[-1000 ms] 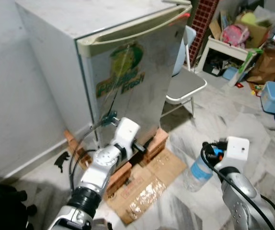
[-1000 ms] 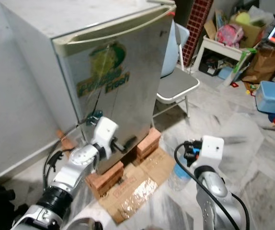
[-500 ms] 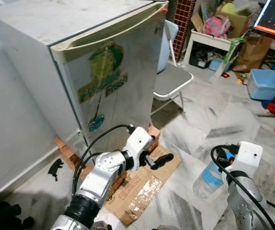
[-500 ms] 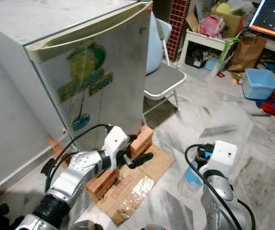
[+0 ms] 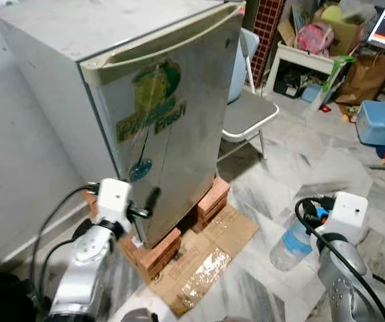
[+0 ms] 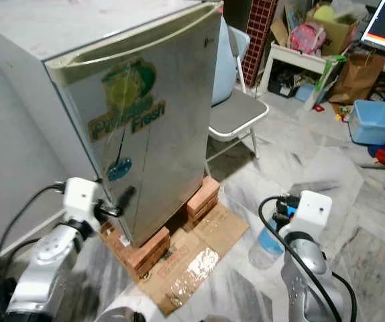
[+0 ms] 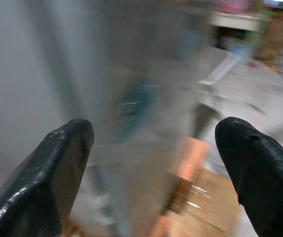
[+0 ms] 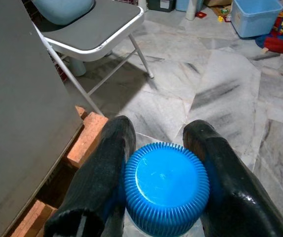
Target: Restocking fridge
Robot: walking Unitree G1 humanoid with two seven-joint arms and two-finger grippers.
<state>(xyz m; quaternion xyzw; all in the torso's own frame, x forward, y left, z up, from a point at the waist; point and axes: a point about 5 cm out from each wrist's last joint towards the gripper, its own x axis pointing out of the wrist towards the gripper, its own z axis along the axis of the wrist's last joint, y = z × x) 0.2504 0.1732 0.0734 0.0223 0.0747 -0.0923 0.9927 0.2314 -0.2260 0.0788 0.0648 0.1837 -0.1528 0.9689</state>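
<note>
While its door is shut, the grey fridge (image 5: 145, 100) stands on stacks of red bricks (image 5: 212, 199) against a pale wall, a green and yellow sticker (image 5: 155, 100) on the door front. A sheet of flattened cardboard (image 5: 206, 258) lies on the marble floor (image 5: 313, 168) under and before the bricks. Beside the fridge stands a folding chair (image 5: 249, 117) with a grey seat (a pale blue thing rests against its back), and beyond it a blue tub (image 5: 380, 123) amid clutter. The left gripper (image 5: 144, 204) hovers by the fridge's lower near corner, its black fingers (image 7: 57, 173) spread wide with nothing between them. The right gripper (image 8: 163, 182) is low over the floor, well apart from the fridge, its fingers clamped on the blue cap of a clear water bottle (image 5: 292, 240).
</note>
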